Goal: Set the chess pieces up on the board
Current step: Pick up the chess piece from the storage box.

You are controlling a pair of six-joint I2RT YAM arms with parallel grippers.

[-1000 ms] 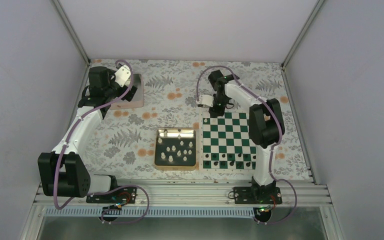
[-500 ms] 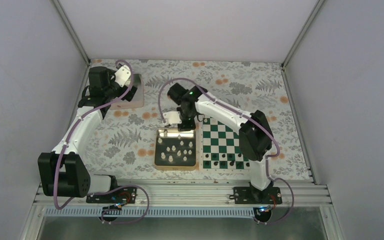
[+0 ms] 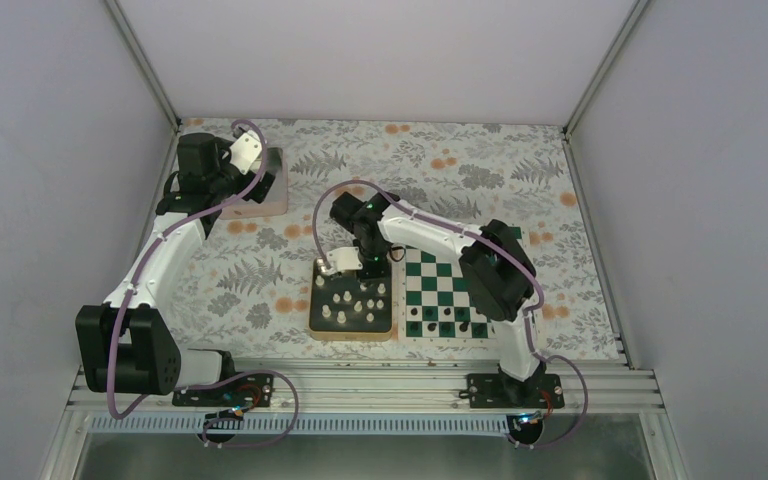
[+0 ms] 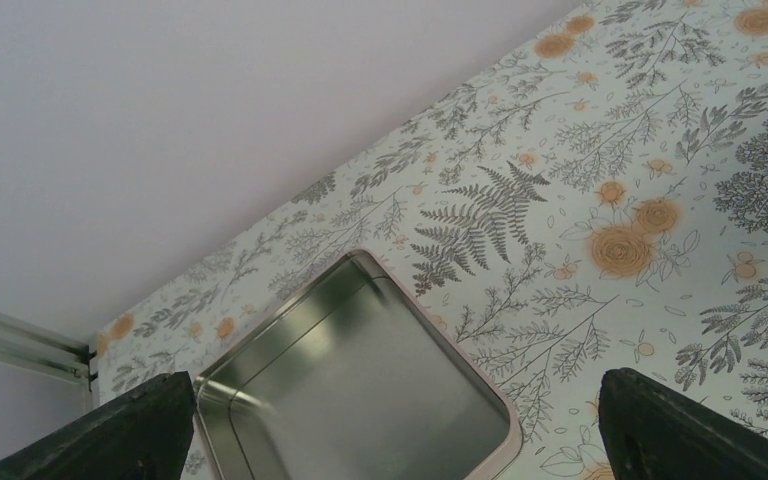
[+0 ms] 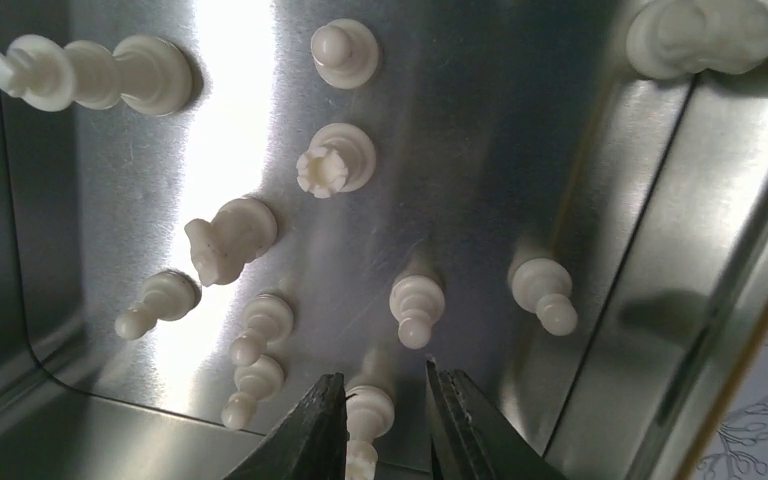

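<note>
Several white chess pieces (image 3: 358,303) stand in a gold-rimmed tray (image 3: 352,335) left of the green and white board (image 3: 452,276). My right gripper (image 3: 348,270) hangs over the tray's far part. In the right wrist view its jaws (image 5: 385,400) are slightly apart above a white pawn (image 5: 368,410), not touching it yet. Other white pieces stand around it: a pawn (image 5: 417,305), a knight (image 5: 225,240), a rook (image 5: 335,165). My left gripper (image 3: 222,185) is open and empty far from the board, at the back left.
Black pieces (image 3: 447,328) line the board's near rows. An empty pink-rimmed tin (image 3: 272,195) lies under my left gripper; it also shows in the left wrist view (image 4: 440,335). The white pieces in the tray stand upright. Flowered cloth covers the table.
My right arm has swung from the board's far edge leftwards and nearer, over the tray, its jaws now above a white pawn. The left arm has not moved.
</note>
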